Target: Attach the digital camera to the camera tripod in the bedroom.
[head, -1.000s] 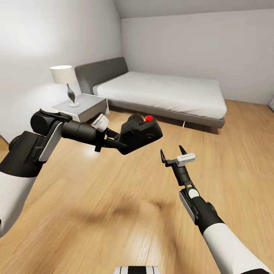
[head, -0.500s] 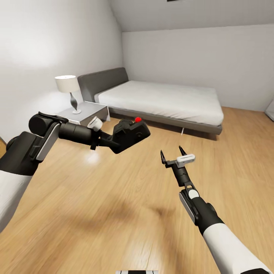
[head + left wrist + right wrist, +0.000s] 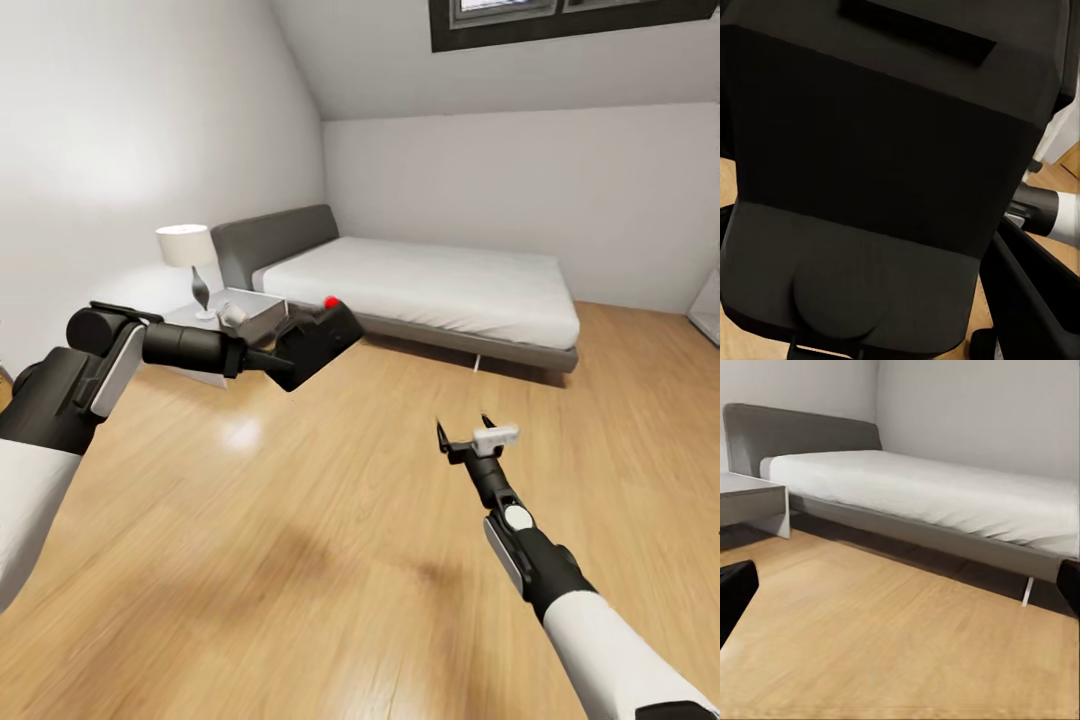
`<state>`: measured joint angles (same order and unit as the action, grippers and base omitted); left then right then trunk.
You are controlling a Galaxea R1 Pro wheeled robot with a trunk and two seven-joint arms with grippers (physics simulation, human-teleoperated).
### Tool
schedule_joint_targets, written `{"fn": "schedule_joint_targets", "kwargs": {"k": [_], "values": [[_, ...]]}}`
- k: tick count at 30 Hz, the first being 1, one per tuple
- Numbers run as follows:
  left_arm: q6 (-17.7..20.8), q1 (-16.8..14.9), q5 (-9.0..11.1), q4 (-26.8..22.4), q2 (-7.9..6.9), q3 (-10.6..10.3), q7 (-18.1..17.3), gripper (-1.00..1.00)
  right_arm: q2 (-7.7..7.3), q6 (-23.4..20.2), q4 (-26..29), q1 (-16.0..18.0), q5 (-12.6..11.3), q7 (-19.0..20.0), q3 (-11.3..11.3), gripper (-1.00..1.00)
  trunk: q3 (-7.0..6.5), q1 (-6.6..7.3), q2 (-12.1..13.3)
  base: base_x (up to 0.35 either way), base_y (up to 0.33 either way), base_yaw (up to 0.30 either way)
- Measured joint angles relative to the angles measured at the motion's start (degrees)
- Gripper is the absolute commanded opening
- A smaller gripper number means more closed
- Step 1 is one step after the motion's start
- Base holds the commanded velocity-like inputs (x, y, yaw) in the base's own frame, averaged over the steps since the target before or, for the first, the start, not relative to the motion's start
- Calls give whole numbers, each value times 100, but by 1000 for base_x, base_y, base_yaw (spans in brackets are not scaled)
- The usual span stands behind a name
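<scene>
In the head view, left gripper (image 3: 268,360) is clamped on the digital camera (image 3: 314,342), held in the air above the wood floor (image 3: 330,520) in front of the nightstand (image 3: 228,315) and grey bed (image 3: 440,290). Right gripper (image 3: 466,432) is empty, jaws spread. Left wrist: camera's black body (image 3: 877,172) close up. Right wrist: bed (image 3: 945,495), nightstand (image 3: 750,499), floor (image 3: 892,645).

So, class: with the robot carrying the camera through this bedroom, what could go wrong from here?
1. The digital camera is held out in the left gripper, so it might slip and hit the wood floor.
2. Swinging that arm could knock the lamp or nightstand close behind.
</scene>
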<state>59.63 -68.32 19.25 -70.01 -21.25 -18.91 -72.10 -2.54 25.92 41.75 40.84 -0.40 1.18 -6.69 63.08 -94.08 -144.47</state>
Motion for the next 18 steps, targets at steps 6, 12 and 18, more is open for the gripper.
{"fn": "schedule_joint_targets", "kwargs": {"k": [6,12,18], "values": [[-2,0,4,151,-30,23,-25,-100,-150,-630,-806,-1,-1,7,22,100,-133,15,8,0,0,0],[-5,0,22,223,-39,30,-319,-100,-196,-729,-1919,-1,0,9,14,100,-266,31,16,0,0,0],[-11,0,12,237,-35,30,-527,-100,-199,-693,-2453,0,-6,15,18,100,-399,46,24,0,0,0]]}}
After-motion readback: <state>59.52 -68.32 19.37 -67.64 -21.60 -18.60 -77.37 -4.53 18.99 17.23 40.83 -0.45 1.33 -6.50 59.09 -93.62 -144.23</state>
